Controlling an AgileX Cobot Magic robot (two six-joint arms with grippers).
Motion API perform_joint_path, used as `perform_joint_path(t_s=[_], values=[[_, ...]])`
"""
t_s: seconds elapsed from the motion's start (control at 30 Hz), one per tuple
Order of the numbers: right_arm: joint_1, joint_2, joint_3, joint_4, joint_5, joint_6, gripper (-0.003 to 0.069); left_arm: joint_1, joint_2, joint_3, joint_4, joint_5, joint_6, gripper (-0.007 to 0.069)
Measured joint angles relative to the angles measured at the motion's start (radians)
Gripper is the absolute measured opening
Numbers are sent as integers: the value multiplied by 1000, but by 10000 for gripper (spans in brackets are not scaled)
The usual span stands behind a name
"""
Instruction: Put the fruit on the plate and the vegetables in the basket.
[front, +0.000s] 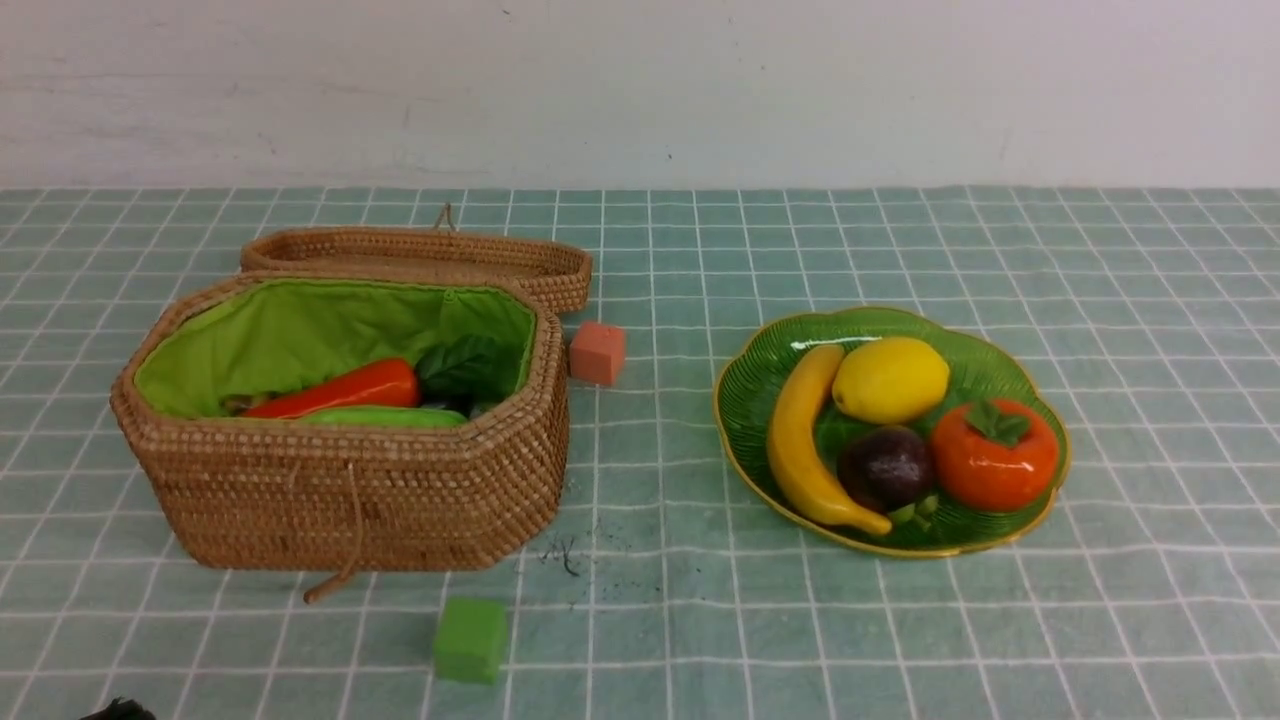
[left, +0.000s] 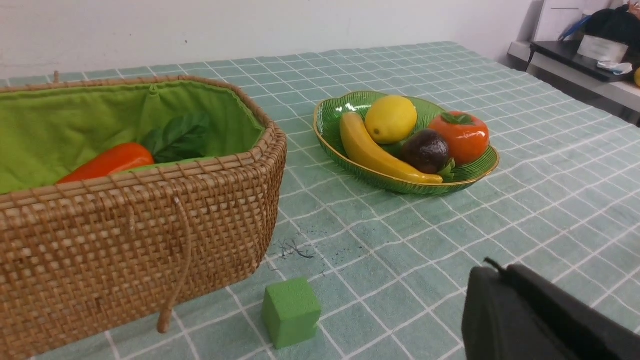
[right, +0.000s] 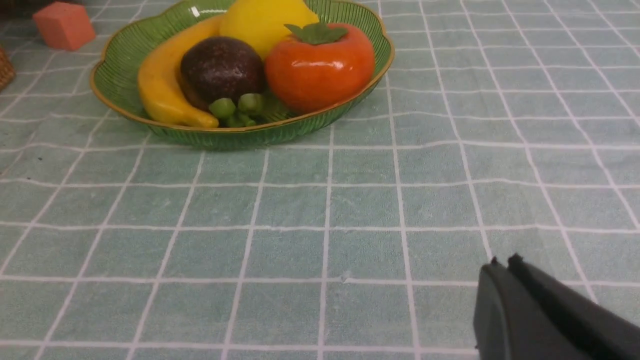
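The green plate (front: 745, 400) at right holds the lemon (front: 890, 379), banana (front: 800, 440), mangosteen (front: 886, 467) and persimmon (front: 994, 455). The wicker basket (front: 350, 490) at left, lid open behind, holds the carrot (front: 340, 390) with its leaves (front: 462, 368) and the cucumber (front: 385, 417); eggplant and radish are hidden. My left gripper (left: 495, 272) is shut and empty, well above the cloth near the front, apart from basket (left: 125, 240) and plate (left: 330, 112). My right gripper (right: 502, 265) is shut and empty, in front of the plate (right: 120, 75). Only a tip of the left gripper shows in the front view, at the bottom left edge.
A green cube (front: 470, 640) lies in front of the basket, also in the left wrist view (left: 291, 311). A salmon-pink cube (front: 597, 352) lies between basket lid and plate, also in the right wrist view (right: 64, 25). A checked teal cloth covers the table. A side table (left: 575, 60) stands beyond the right edge.
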Motion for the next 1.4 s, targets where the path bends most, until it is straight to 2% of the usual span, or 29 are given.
perform_joint_path(t_s=[0.73,0.87,0.9,0.93,1.03,1.07,1.17,1.27,1.4], values=[[-1,0,1,7,-4,-3,-8,3,0,4,28,-11,0,-3],[-1,0,1,7,-4,-3,-5,95,-14,4,42,-36,0,-13],[-1,0,1,7,-4,-3,-3,204,-35,8,42,-47,2,-13],[-1,0,1,7,-4,-3,-2,271,-50,17,40,-53,10,-13],[-1,0,1,7,-4,-3,0,436,-100,74,16,-65,23,-13],[-1,0,1,7,-4,-3,0,458,-106,87,11,-67,23,-13],[-1,0,1,7,-4,-3,3,592,-123,243,-69,-85,23,-13],[-1,0,1,7,-4,-3,5,620,-123,286,-119,-6,23,-13],[-1,0,1,7,-4,-3,7,621,-123,294,-153,21,23,-13]])
